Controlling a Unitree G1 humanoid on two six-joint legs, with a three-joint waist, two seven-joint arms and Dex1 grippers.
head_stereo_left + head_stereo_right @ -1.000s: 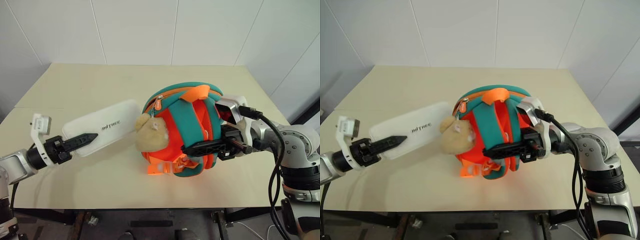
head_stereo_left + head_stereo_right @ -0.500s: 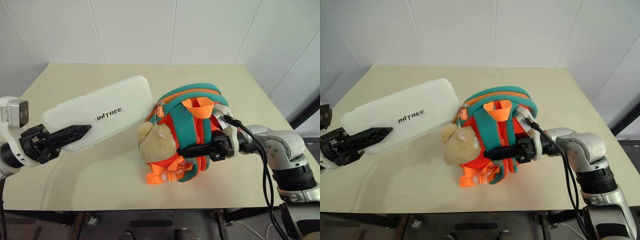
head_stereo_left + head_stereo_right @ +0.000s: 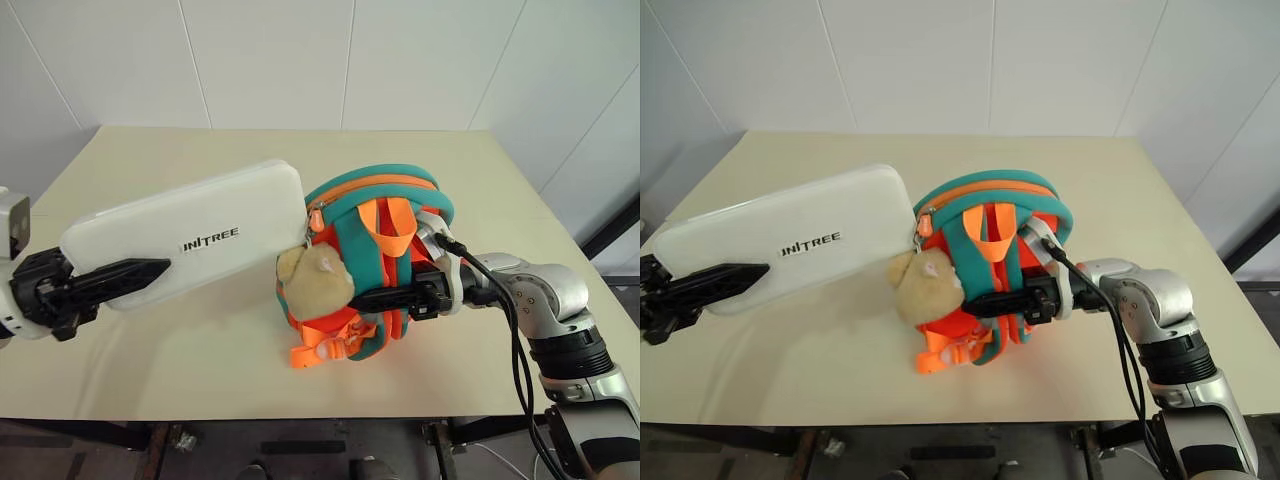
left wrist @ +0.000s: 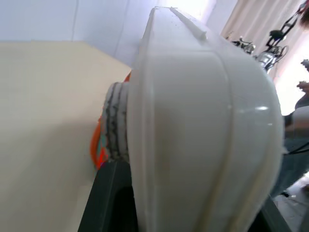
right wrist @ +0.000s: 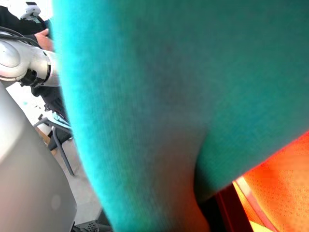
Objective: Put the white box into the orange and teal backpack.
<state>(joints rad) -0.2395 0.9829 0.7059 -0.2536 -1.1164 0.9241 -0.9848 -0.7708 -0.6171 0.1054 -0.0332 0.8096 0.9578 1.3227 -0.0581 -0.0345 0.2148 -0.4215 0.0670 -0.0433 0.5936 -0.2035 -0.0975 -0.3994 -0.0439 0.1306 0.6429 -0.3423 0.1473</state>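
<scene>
The white box [image 3: 190, 235], a flat case with dark lettering, hangs above the table on the left, its far end touching the top of the backpack. My left gripper [image 3: 125, 277] is shut on the box's near end. The orange and teal backpack [image 3: 375, 262] stands upright at the table's middle, a tan plush head [image 3: 312, 283] on its front. My right gripper [image 3: 372, 298] reaches in from the right and is shut on a teal strap [image 5: 145, 96] of the backpack. In the left wrist view the box [image 4: 203, 125] sits between the fingers.
The beige table [image 3: 200, 330] has free surface in front, behind and to the left of the backpack. White walls stand behind it. A black cable [image 3: 515, 340] runs along my right arm.
My left gripper has lifted the white box off the table and rolled it, bringing its far end against the backpack's top. The right gripper has shifted the backpack slightly, still holding the strap.
</scene>
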